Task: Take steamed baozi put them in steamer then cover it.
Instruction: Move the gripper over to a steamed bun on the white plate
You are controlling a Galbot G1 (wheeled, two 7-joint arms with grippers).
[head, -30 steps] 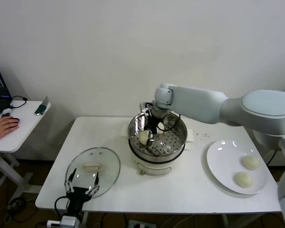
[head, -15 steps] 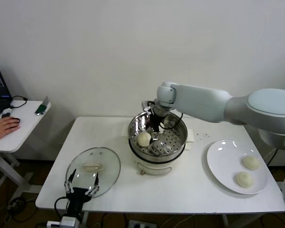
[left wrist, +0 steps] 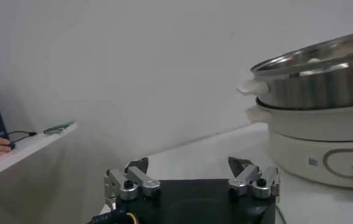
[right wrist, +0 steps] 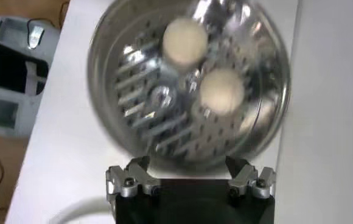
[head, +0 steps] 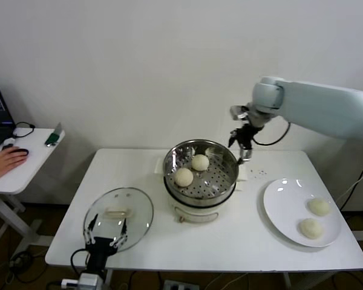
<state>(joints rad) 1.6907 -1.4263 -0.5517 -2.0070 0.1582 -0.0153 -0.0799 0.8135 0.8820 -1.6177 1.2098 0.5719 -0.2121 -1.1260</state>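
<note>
Plain white wall behind, white bench (head: 139, 241) in front, carrying steamer (head: 201, 179), glass lid (head: 118, 212) and white plate (head: 284, 211). Big change over the last second: right gripper (head: 240, 148), a moment ago down inside the pot over the perforated tray, now lifted clear and pulled back toward the plate side, hanging by the pot's right rim. Jaws spread wide and empty, as seen from the right wrist, with nothing between the tips. Left behind in the steamer: two steamed baozi, one bun (head: 183, 177) near the left side of the tray and a second bun (head: 199, 162) just behind it, apart from each other (the second only uncovered once the arm moved off). Both also plain from the right wrist camera, resting on the holes of the tray (right wrist: 164, 115).

Meaning for the task: halfway through the loading, by the look of it. Two more baozi, one (head: 319, 206) and another (head: 310, 228), waiting on the plate, well apart from the pot. Next likely a reach across to the plate for a third bun.

Left gripper (head: 103, 243) parked low at the near edge of the bench beside the lid, jaws wide, holding nothing. Lid flat on the bench, handle up, not yet needed.
</note>
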